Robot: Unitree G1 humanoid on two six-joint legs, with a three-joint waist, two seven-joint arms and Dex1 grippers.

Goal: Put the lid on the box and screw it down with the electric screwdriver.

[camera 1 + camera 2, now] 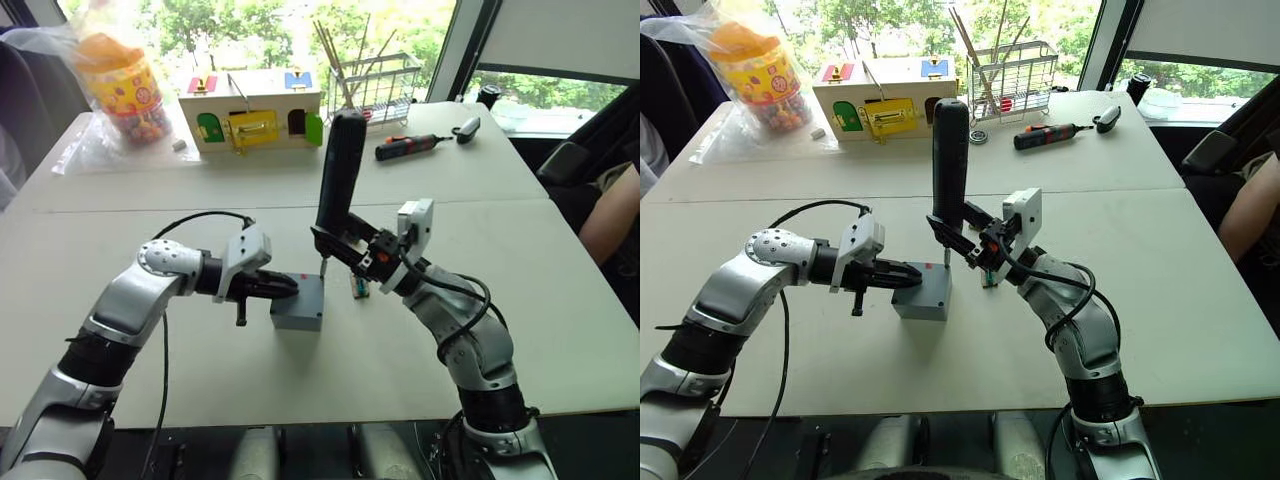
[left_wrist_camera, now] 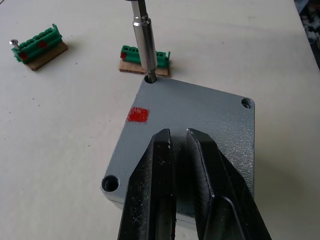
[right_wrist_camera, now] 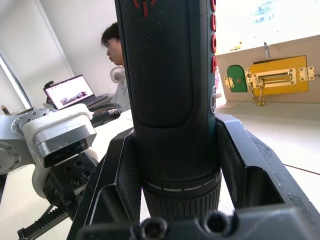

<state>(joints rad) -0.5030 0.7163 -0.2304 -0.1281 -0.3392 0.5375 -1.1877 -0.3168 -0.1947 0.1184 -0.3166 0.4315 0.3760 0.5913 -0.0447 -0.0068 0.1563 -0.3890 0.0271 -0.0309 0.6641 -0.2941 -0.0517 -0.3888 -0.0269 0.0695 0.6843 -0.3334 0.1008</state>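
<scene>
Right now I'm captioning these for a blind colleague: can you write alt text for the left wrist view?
The metal bit of the electric screwdriver stands in a corner screw hole of the grey lid, which sits on the box. The left gripper, fingers nearly together, rests on the lid. Two green terminal blocks lie on the table beyond.

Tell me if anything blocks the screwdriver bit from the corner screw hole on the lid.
Nothing visible does. The bit already sits in the lid's corner hole; the left pincer rests on the opposite side of the lid.

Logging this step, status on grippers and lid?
Left gripper shut, resting on lid. Right gripper shut on electric screwdriver, bit in corner hole. Nothing blocking.
</scene>
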